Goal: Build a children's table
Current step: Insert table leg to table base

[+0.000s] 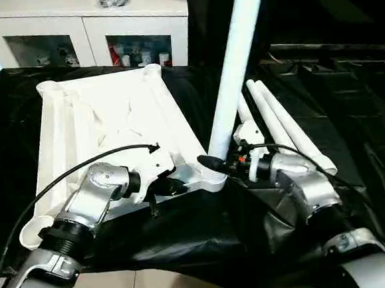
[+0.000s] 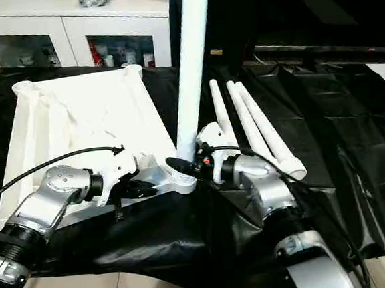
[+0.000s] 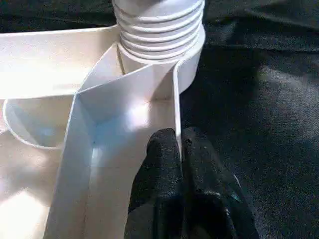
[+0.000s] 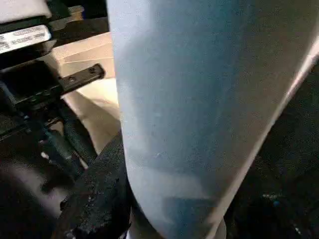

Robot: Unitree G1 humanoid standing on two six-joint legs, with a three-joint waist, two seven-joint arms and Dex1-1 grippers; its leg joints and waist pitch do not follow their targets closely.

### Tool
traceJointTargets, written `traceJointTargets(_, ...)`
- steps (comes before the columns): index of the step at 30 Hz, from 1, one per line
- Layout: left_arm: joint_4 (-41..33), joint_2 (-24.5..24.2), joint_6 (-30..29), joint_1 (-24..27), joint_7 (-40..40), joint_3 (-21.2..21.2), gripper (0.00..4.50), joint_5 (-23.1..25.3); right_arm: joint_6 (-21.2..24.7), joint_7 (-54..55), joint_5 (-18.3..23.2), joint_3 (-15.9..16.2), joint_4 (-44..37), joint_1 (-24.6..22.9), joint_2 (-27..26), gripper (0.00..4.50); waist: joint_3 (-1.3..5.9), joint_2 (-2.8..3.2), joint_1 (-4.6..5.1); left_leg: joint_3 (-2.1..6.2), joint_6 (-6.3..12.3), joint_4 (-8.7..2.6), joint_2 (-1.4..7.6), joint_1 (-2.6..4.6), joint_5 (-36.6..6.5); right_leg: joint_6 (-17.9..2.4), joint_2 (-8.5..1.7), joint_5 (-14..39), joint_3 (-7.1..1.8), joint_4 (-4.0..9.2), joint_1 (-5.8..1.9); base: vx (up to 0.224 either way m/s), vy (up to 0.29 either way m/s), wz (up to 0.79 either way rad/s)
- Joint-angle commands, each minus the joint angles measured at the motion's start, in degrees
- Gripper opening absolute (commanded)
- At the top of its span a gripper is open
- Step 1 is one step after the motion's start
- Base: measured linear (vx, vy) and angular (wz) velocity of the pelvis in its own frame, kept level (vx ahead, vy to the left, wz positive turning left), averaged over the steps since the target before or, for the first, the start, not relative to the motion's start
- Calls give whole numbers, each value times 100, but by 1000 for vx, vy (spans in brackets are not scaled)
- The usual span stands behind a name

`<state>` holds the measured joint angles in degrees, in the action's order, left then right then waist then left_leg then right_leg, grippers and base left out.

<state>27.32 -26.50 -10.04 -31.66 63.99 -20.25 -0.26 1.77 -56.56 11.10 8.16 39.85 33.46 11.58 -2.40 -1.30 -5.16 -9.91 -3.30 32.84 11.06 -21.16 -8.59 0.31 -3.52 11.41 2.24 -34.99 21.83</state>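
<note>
Left eye view: table top [image 1: 104, 117] lies upside down, ribbed underside up, on the black sheet [image 1: 349, 105] covering the desk. One leg [image 1: 236, 67] stands upright in the near right corner socket [image 1: 208, 176], its threaded collar seated at the socket mouth (left wrist view shows the ridges just above the rim). Left forearm reaches in from the lower left, wrist bent inward, laying the left end effector [image 1: 172, 183] low along the near edge of the top; its black fingers [image 3: 167, 164] are pressed together, pinching the thin upright side wall of the top just beside the socket. Right forearm comes in from the lower right, wrist turned toward the leg; the right end effector [image 1: 215, 163] sits at the leg's base, half spread, one black finger [image 4: 99, 199] lying against the tube, the other hidden behind it, so a full grip cannot be confirmed. Three spare legs [image 1: 281, 123] lie side by side on the sheet just behind the right wrist, close to it. Open sheet extends to the right of them. Far edge of the top nears a white cabinet [image 1: 83, 29] with glass doors.
</note>
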Motion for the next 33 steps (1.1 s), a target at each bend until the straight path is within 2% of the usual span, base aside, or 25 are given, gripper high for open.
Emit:
traceJointTargets(1,-332,-130,124,16,351,-161,0,73,275,-490,-224,330,578,-242,143,191,287,76,24,113,-262,-481,252,127,-2523,-1114,-445,1829,-241,484,-61,0,0,0)
traceJointTargets(5,-738,-270,23,127,612,-204,0,-24,227,-879,-270,446,620,-160,245,191,307,69,9,54,-135,-457,246,108,-2008,-1340,-410,992,-225,411,-106,27,-3,0)
traceJointTargets(7,-951,-364,-11,178,718,-240,0,-46,120,-1045,-348,530,661,-115,304,191,307,71,-10,42,-100,-447,243,109,-1916,-1382,-419,920,-220,404,-121,0,0,0)
traceJointTargets(14,-1437,-537,-184,289,732,-172,0,-59,-162,-1342,-474,611,727,-55,354,191,285,48,-6,56,-157,-471,254,120,-2066,-1307,-430,1348,-216,428,-115,0,0,0)
traceJointTargets(21,-1699,-565,-511,392,491,-61,0,-114,-166,-1173,-391,523,749,-38,292,191,277,27,12,54,-147,-471,245,120,-2040,-1292,-419,1393,-221,434,-110,0,0,0)
traceJointTargets(28,-1817,-580,-655,438,432,-31,0,-123,-267,-1183,-413,541,683,-159,267,191,280,33,21,56,-144,-470,241,117,-2019,-1284,-414,1342,-222,434,-113,0,0,0)
traceJointTargets(32,-1719,-487,-762,377,201,47,0,-90,-314,-623,-465,400,856,-63,164,191,272,42,30,59,-175,-474,238,122,-2113,-1270,-415,1455,-223,444,-104,0,0,0)
traceJointTargets(33,-1628,-363,-889,287,-18,145,0,-99,-334,-77,-553,307,1072,40,95,191,251,36,50,67,-238,-484,235,133,-2275,-1232,-425,1755,-225,460,-79,0,0,0)
